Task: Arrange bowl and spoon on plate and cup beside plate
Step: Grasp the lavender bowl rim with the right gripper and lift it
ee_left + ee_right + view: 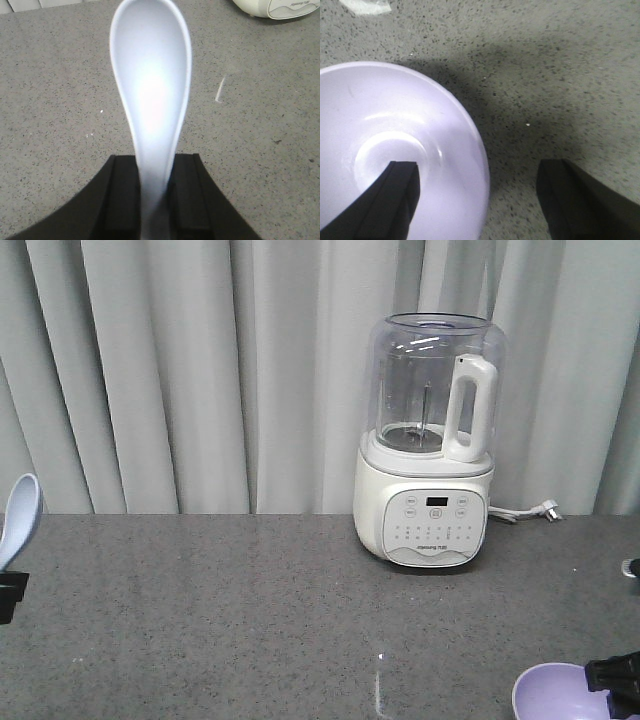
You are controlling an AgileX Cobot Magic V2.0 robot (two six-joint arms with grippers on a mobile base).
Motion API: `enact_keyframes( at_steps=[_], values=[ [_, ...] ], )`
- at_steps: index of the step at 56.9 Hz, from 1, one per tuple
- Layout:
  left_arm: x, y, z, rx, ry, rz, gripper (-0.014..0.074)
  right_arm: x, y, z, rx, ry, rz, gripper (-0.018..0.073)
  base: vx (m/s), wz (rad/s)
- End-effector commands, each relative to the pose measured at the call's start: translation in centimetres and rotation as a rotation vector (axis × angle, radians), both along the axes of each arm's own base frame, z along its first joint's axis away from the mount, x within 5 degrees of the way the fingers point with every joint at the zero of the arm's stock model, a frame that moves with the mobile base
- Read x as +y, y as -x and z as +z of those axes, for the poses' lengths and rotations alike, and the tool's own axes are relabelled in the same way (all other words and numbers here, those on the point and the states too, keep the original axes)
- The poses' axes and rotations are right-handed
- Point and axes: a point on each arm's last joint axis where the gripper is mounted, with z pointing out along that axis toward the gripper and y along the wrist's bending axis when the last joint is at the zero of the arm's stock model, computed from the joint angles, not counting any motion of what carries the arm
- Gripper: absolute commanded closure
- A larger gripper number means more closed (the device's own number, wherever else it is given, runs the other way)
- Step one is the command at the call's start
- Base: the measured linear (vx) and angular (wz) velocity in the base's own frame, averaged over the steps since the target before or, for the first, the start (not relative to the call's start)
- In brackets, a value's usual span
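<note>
My left gripper (154,160) is shut on the handle of the pale bluish-white spoon (150,85), whose scoop points away from it above the grey table. In the front view the spoon (20,515) stands up at the far left edge over that gripper (8,590). The lavender bowl (395,130) sits on the table at the bottom right (560,695). My right gripper (479,165) is open astride its rim, with one finger inside the bowl and the other outside, well apart from it. The plate and the cup are out of view.
A white blender (430,440) with a clear jug stands at the back right of the grey speckled table, its cord and plug (545,510) lying to its right. Grey curtains hang behind. A white streak (378,680) marks the tabletop near the front.
</note>
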Motion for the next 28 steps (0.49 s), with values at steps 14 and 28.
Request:
enact_keyframes(
  at_steps=[14, 28],
  values=[
    [-0.2, 0.3, 1.5, -0.087, 0.037, -0.004, 0.0603, 0.0, -2.7, -1.5, -0.036, -0.013, 0.037, 0.0043, 0.0, 0.0],
    [-0.2, 0.4, 1.5, -0.079, 0.035, -0.005, 0.0603, 0.0, -2.8, -1.3, -0.06, -0.006, 0.037, 0.0505, 0.0, 0.0]
  ],
)
